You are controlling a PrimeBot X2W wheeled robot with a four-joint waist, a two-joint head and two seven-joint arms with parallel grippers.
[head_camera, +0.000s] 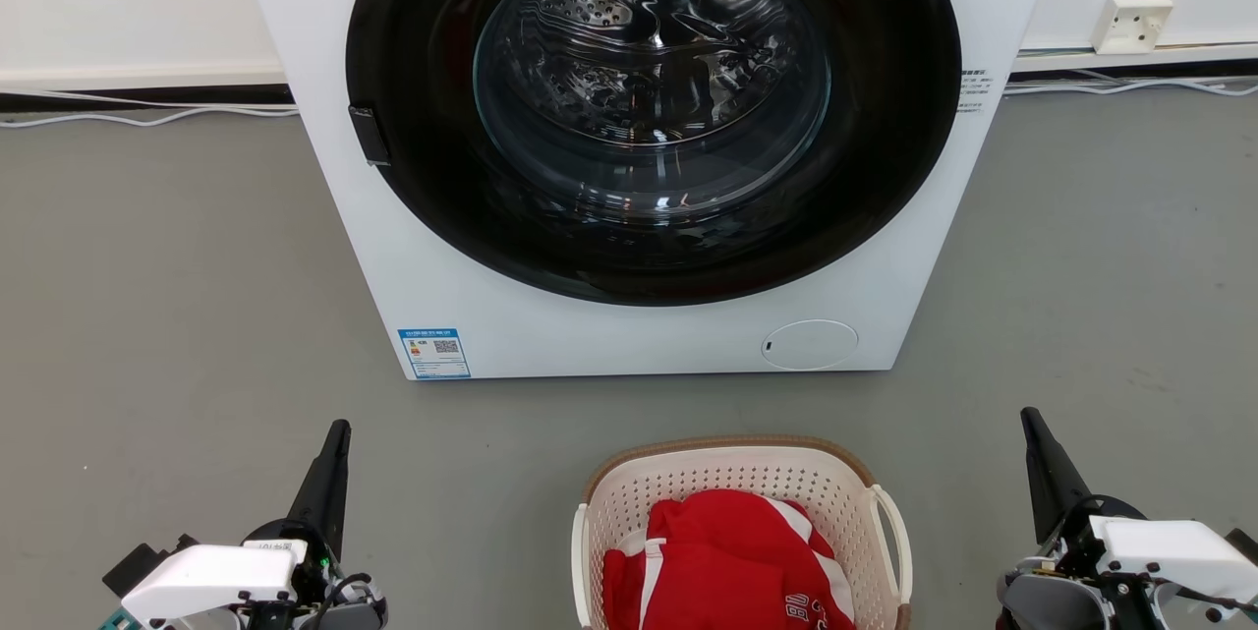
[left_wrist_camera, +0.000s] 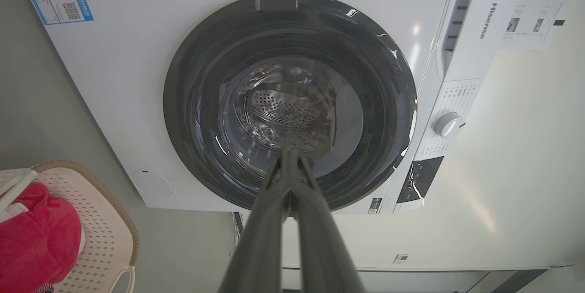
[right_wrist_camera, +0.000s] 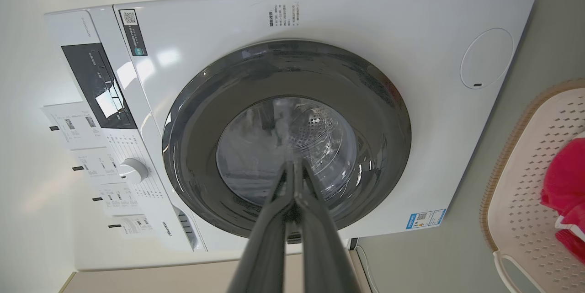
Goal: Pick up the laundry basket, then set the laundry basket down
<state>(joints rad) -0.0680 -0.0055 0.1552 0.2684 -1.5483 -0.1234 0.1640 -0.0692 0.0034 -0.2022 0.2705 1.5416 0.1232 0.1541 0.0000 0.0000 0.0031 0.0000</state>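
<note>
Basket (head_camera: 729,475) on floor (head_camera: 177,296), near front of washer (head_camera: 629,340), not touching it. Red garment (head_camera: 722,561) lies inside basket. Left gripper (head_camera: 338,433) off to basket's left, fingers pressed together, holding nothing. Right gripper (head_camera: 1031,422) off to basket's right, fingers together, empty. Both grippers point toward washer, clear of basket handles.

We see the laundry basket (head_camera: 732,473) standing upright on the floor just in front of the washing machine (head_camera: 629,345), below its round door and apart from it. It is cream-white perforated plastic with rounded corners, a brown woven-look rim and white loop handles on both sides. A red and white garment (head_camera: 727,561) lies bunched inside.
</note>
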